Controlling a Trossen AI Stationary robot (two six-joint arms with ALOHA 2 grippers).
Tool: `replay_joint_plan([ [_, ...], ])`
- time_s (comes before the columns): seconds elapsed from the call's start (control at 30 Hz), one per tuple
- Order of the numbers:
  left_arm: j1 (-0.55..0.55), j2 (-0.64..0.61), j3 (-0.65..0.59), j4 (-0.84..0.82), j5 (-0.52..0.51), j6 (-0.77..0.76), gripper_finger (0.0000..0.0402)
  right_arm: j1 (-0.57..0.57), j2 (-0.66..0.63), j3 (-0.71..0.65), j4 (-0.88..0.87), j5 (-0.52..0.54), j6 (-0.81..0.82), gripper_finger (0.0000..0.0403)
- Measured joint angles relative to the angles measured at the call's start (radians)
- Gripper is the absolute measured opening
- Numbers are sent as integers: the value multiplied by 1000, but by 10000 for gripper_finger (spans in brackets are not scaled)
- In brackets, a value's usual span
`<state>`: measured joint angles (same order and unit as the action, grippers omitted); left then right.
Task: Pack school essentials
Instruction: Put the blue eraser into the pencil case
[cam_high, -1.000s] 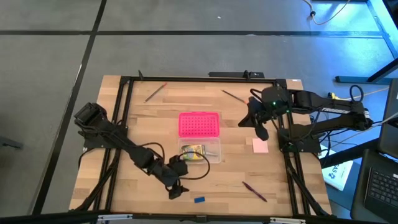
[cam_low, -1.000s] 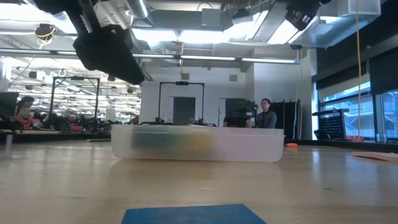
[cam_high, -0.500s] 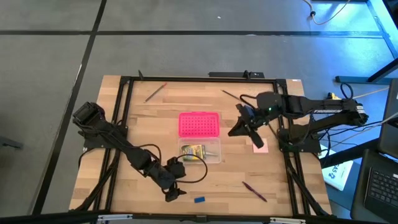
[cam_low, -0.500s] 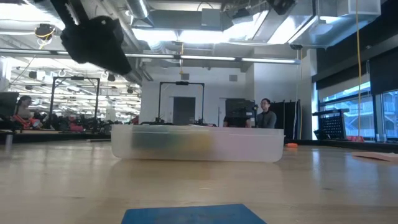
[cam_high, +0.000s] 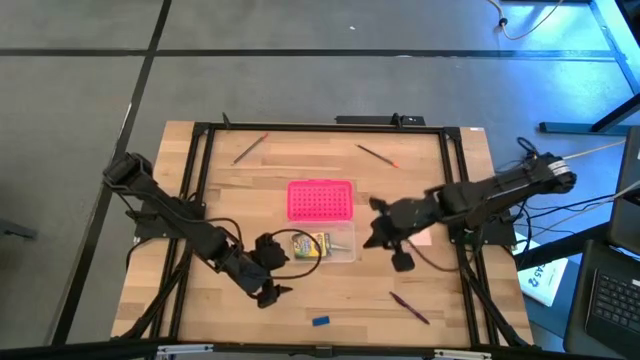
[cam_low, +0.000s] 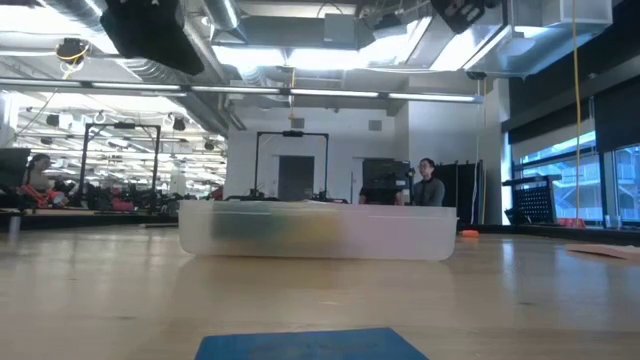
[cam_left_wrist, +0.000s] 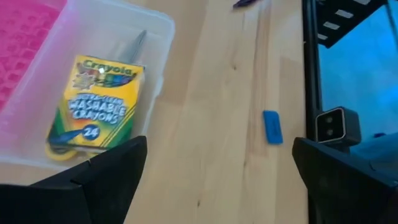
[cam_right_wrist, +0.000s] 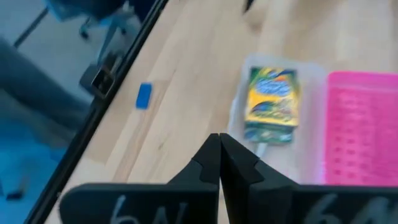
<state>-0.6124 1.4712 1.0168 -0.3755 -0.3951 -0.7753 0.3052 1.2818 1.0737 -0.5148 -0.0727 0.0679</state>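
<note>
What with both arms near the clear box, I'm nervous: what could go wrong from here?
1. The left gripper, open, and the right gripper, shut and empty, flank the clear plastic rectangular box; reaching in together, they might collide.
2. The tiny blue eraser lies near the front edge of the table; a clumsy pinch could push it off.
3. The pale pink square pad lies partly under the right arm, which might sweep it.
</note>
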Motion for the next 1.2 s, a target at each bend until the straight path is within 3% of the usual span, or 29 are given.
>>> replay_joint_plan([
  [0.27,-16,-8,0,-25,-8,26,396,82,156,24,12,17,40,2],
  [0.5,-30,-8,0,-69,-8,27,396,146,353,186,2,53,28,2],
  [0.7,-44,-8,0,-67,-9,72,396,152,490,321,-48,20,103,8],
  [0.9,-50,-8,0,-66,-9,71,396,149,539,404,-151,12,79,50],
  [1.2,-46,-8,0,-65,-24,44,396,159,544,347,-72,11,32,140],
])
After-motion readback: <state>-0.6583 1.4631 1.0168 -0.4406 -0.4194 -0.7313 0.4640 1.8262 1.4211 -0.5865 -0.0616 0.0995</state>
